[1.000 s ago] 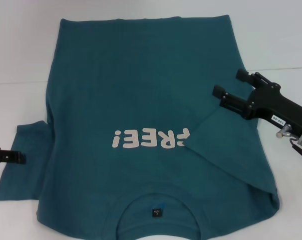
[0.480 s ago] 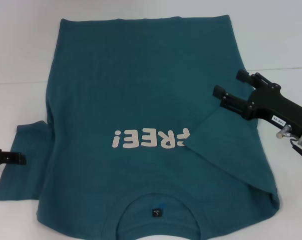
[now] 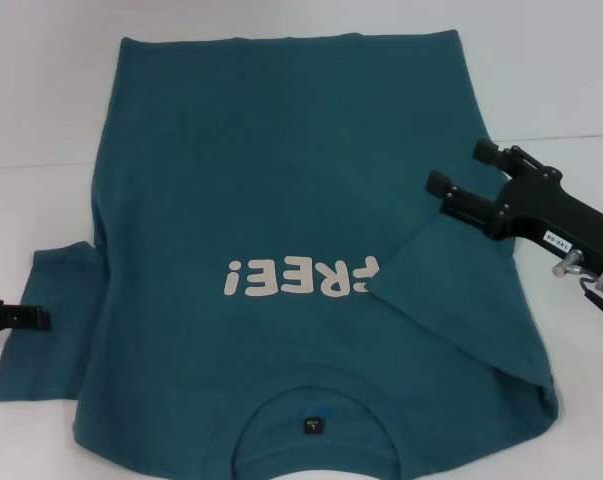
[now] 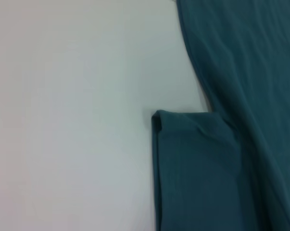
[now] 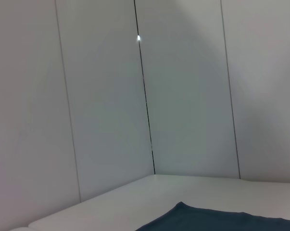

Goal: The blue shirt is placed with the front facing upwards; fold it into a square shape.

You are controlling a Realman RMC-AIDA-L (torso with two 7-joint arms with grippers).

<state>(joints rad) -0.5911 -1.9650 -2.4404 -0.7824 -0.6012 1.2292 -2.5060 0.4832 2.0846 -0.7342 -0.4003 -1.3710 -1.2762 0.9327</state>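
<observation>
The blue shirt (image 3: 281,180) lies flat and front up on the white table (image 3: 41,100), with its collar and dark neck label (image 3: 312,425) at the near edge. Its right sleeve (image 3: 451,290) is folded inward over the chest and covers the start of the white lettering (image 3: 296,277). The left sleeve (image 3: 46,330) still lies spread out flat; the left wrist view shows this sleeve (image 4: 197,163) too. My right gripper (image 3: 459,166) hovers open and empty over the shirt's right edge, just beyond the folded sleeve. At the frame's left edge, my left gripper (image 3: 16,317) has its fingers over the left sleeve.
White wall panels (image 5: 145,96) rise behind the table. The right wrist view shows only a corner of the shirt (image 5: 217,222) at the view's bottom edge. Bare tabletop (image 4: 72,120) borders the left sleeve.
The left gripper has slipped slightly toward the frame's left edge. The right gripper and the shirt have hardly moved.
</observation>
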